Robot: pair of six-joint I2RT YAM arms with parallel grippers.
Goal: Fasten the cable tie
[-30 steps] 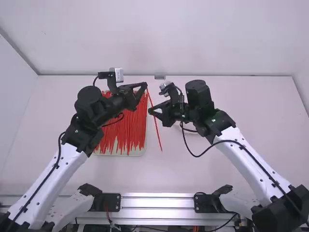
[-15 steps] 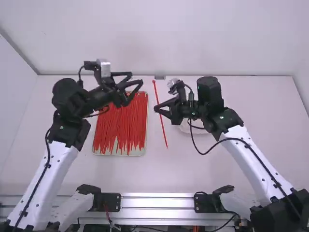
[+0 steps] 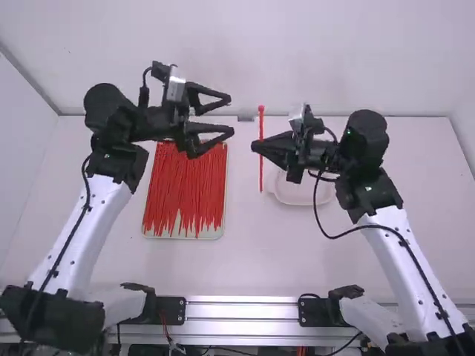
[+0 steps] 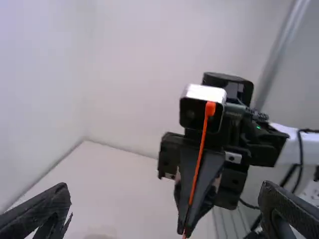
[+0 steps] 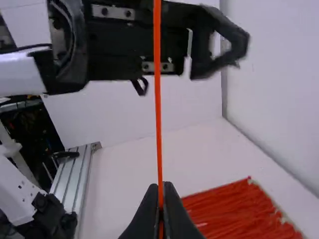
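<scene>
We cannot see the cable tie's (image 5: 158, 99) middle, pinched between the right gripper's (image 5: 160, 191) fingers, and its head is cut off by the right wrist view's edge. The left gripper (image 3: 230, 113) covers the far end of the tray of red ties (image 3: 185, 196); the right gripper hides the far rim of a white dish (image 3: 297, 199).

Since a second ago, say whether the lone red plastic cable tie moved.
Yes: the red tie shifted right, away from the tray, toward the back wall.

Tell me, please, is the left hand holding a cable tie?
No, the left hand is open and empty; the right hand pinches the cable tie.
</scene>
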